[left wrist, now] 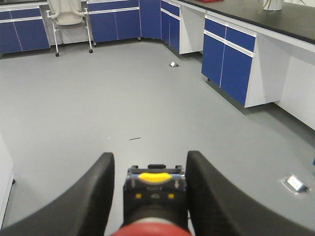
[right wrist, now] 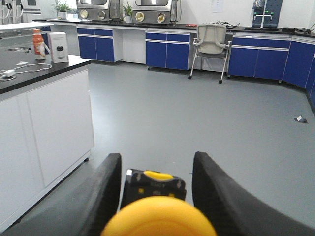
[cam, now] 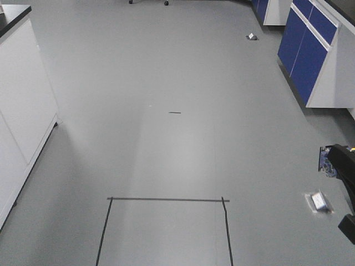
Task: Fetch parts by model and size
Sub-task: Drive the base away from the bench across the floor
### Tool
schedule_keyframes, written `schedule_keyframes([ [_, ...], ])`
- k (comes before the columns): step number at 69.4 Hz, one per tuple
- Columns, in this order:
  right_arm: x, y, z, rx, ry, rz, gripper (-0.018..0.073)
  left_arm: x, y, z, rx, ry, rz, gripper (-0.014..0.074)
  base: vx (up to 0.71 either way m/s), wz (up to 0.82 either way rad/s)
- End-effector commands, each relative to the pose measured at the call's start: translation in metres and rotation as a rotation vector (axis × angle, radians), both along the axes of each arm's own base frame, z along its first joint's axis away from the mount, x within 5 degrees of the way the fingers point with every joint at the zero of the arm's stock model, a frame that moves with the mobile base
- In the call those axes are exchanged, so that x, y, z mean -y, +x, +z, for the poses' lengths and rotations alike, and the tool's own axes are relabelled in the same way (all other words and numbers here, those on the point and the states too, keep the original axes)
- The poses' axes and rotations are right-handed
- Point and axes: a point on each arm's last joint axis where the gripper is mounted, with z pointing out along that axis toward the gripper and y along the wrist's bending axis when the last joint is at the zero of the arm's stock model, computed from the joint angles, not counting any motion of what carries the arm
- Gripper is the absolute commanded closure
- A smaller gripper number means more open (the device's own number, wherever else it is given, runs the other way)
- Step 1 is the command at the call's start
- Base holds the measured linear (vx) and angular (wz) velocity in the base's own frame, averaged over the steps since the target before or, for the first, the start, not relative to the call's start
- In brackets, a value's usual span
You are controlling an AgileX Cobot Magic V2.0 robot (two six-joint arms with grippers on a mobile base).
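The red switch point(left wrist: 151, 229) sits between the fingers of the left gripper point(left wrist: 150, 161), which are closed against its black body. The yellow switch point(right wrist: 158, 217) is clamped likewise in the right gripper point(right wrist: 156, 161). Both are held above the grey floor point(left wrist: 98, 108), with blue cabinets point(left wrist: 229, 64) beyond.

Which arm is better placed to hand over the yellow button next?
The right. The yellow button sits between the fingers of the right gripper, held above the floor, while the left gripper carries the red button instead.
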Motion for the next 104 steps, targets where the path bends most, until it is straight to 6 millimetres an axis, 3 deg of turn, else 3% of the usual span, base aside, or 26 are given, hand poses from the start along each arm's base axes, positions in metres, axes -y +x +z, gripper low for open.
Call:
schedule_keyframes([
  [1,-0.0012,-0.0003,0.0157,0.095,0.022,0.014,0.0561,-0.0013,0.0004,0.0141,0.078,-0.041,0.02,0.0603,0.55,-0.03],
  [104,-0.0012,-0.0002,0.0156,0.095,0.022,0.015,0.0561,-0.0013,0.0004,0.0141,0.078,-0.041,0.02,0.0603,0.58,-0.03],
])
